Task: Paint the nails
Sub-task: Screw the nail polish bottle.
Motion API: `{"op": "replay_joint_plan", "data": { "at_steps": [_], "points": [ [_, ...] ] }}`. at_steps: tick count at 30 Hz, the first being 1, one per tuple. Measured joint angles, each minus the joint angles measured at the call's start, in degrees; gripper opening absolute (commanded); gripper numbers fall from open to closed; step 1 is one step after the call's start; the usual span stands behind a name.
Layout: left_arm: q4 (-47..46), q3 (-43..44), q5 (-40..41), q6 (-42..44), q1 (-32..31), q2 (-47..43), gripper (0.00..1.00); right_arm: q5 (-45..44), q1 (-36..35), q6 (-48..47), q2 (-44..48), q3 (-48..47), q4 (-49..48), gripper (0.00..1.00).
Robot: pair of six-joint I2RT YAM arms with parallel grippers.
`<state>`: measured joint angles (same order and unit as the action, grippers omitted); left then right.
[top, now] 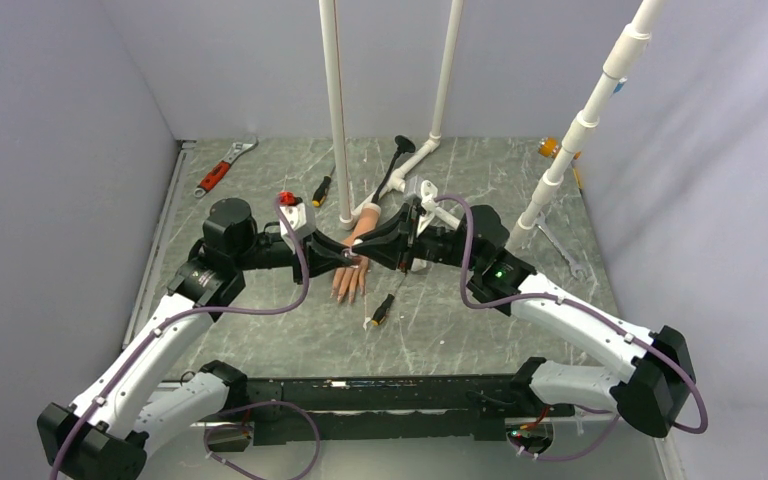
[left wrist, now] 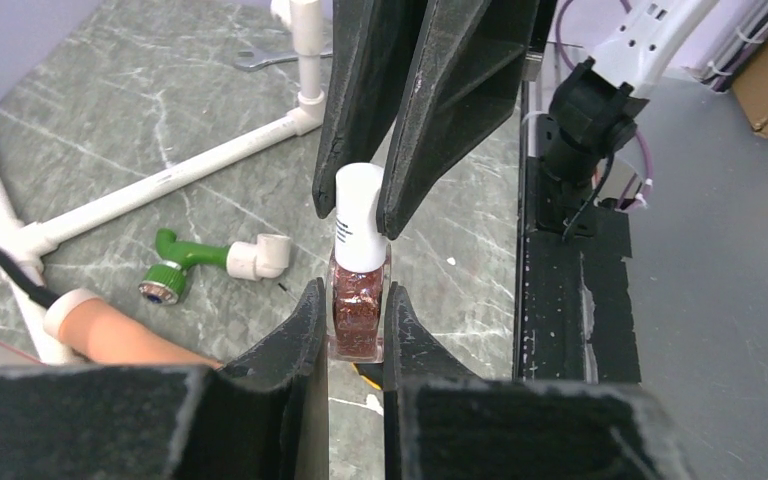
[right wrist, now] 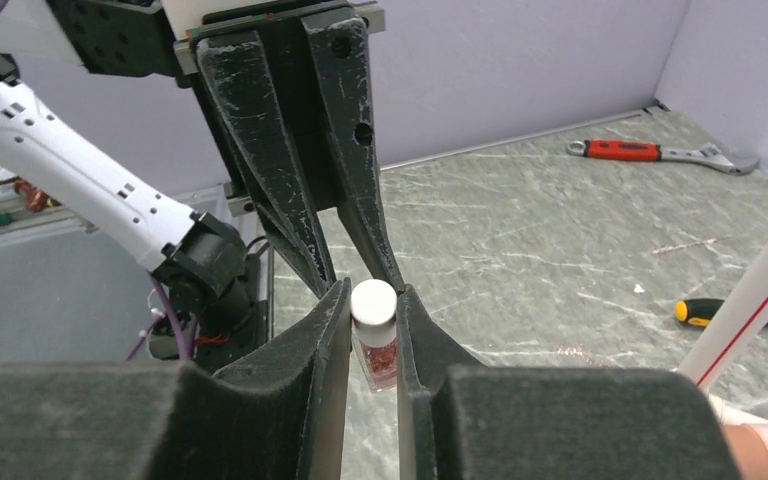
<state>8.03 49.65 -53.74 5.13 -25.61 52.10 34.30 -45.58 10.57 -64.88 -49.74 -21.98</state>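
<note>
The nails [top: 346, 297] await; we find left gripper [left wrist: 358, 302] clamping the polish bottle [left wrist: 359, 320], right gripper [right wrist: 374, 295] clamping its cap [left wrist: 360, 212], presumably to unscrew.

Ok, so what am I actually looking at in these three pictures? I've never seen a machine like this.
It's two robot arms, left and right, bolted to a table. The wide picture looks down from above. The other two come from small cameras on each wrist. On the table lie a rubber hand, a wrench, a screwdriver and white pipes. The left claw grips a glittery nail polish bottle, while the right claw pinches its white cap.
</note>
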Motion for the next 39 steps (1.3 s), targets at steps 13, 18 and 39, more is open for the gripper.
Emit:
{"op": "replay_joint_plan", "data": {
  "at_steps": [13,18,39],
  "points": [
    [2.1,0.0,8.6,0.0,-0.4,-1.0,0.0,-9.2,-1.8,3.4,-2.0,0.5,-1.6,0.0],
    [3.2,0.0,11.1,0.0,-0.5,-1.0,0.0,-14.5,-3.9,2.8,-2.6,-0.4,0.5,0.0],
    [3.9,0.0,18.0,0.0,-0.7,-3.2,0.0,-34.9,-12.0,3.7,-4.8,-5.7,6.4,0.0]
  ]
}}
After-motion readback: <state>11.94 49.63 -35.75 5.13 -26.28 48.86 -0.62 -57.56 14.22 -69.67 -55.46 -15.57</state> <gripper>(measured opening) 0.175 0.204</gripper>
